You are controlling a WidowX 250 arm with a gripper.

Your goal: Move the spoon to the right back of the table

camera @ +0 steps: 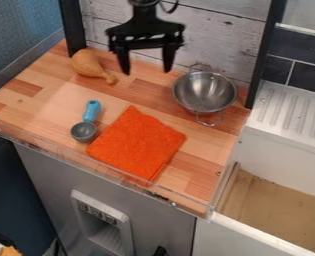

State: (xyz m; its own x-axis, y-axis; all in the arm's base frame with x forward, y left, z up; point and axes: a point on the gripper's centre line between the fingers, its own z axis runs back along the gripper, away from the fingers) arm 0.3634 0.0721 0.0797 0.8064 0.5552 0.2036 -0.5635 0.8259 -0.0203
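The wooden tabletop (206, 145) bears all the loose objects. An orange cloth (138, 142) lies at its front middle. The black gripper (146, 71) hangs above the back of the tabletop, fingers spread apart with nothing between them. A metal bowl (204, 92) with two wire handles sits at the right back; a toy drumstick (89, 64) lies at the left back. The spoon (84, 131), grey with a blue handle, lies at the left front, just beside the cloth, its handle pointing toward the back.

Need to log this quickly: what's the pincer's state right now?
Pincer: open, holding nothing, above the back of the table.
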